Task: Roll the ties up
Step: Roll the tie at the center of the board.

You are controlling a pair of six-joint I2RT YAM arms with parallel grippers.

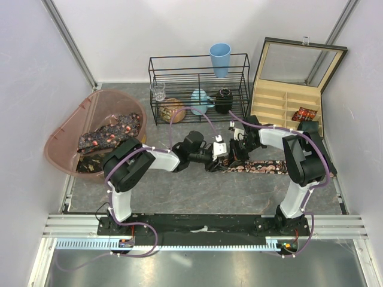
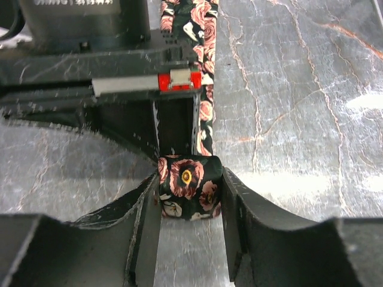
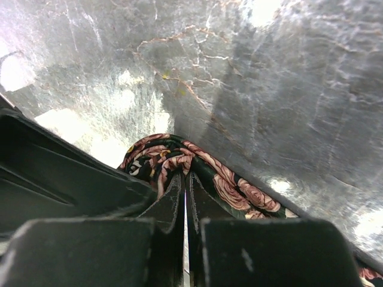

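One of the ties (image 1: 266, 167), dark with pink and red flowers, lies flat across the middle of the table, its left end wound into a small coil (image 2: 188, 185). My left gripper (image 1: 220, 160) holds that coil, one finger against each side, as the left wrist view shows (image 2: 191, 177). My right gripper (image 1: 237, 154) comes in from the other side. Its fingers are shut with the tips at the coil's near edge, where the strip leaves it. The loose strip (image 3: 251, 197) trails off to the lower right.
A pink-brown tub (image 1: 63, 140) at the left holds several more patterned ties (image 1: 111, 134). A black wire rack (image 1: 179, 78) stands at the back with a blue cup (image 1: 219, 58) on top. An open wooden box (image 1: 275, 104) at the right holds a rolled tie (image 1: 304, 113).
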